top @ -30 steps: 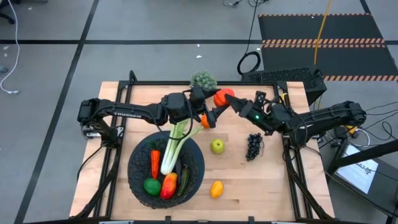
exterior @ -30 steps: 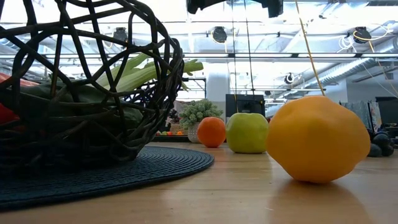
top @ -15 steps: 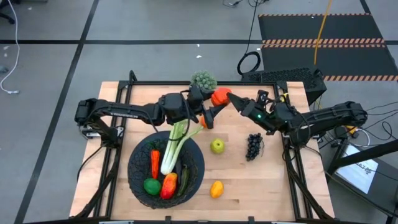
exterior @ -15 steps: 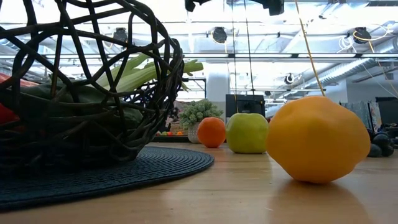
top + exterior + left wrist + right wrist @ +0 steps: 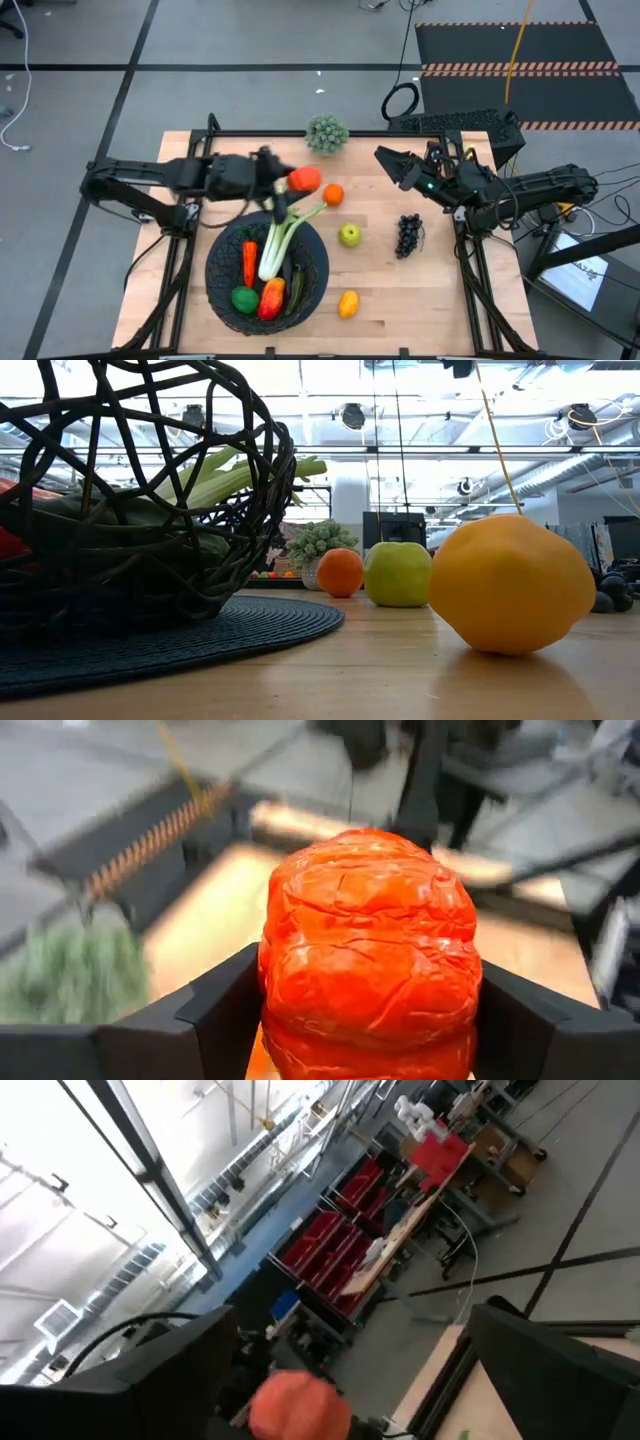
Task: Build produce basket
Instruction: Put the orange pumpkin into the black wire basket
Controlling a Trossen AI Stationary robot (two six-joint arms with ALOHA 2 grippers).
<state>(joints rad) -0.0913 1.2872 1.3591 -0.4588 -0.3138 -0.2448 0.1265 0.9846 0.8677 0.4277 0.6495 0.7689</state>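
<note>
My left gripper [image 5: 297,181] is shut on a red tomato [image 5: 306,179], which is in the air just past the far rim of the black woven basket [image 5: 318,262]. In the basket lie a carrot [image 5: 249,262], celery [image 5: 284,236], a lime [image 5: 244,298], a mango [image 5: 271,298] and a cucumber [image 5: 295,285]. An orange [image 5: 333,194], green apple [image 5: 349,235], grapes [image 5: 407,235] and lemon [image 5: 347,303] rest on the table. My right gripper [image 5: 388,163] stands open and holds nothing, at the far right. My left gripper pinches the tomato by its two opposite sides [image 5: 285,970] between its two fingers [image 5: 225,1015]. The fingers come from the table's left, nearly level and slanting a little down. The tomato is lifted clear of table and basket.
A spiky grey-green ball plant [image 5: 327,132] stands at the table's far edge. The basket sits on a dark round mat [image 5: 250,625]. Bare wood lies between the basket and the lemon [image 5: 510,585], and along the near right.
The tomato has passed from my right gripper to my left. My left gripper shut on it and drew back toward the table's left edge, carrying it. My right gripper let go, opened wider and pulled back a little toward the right.
</note>
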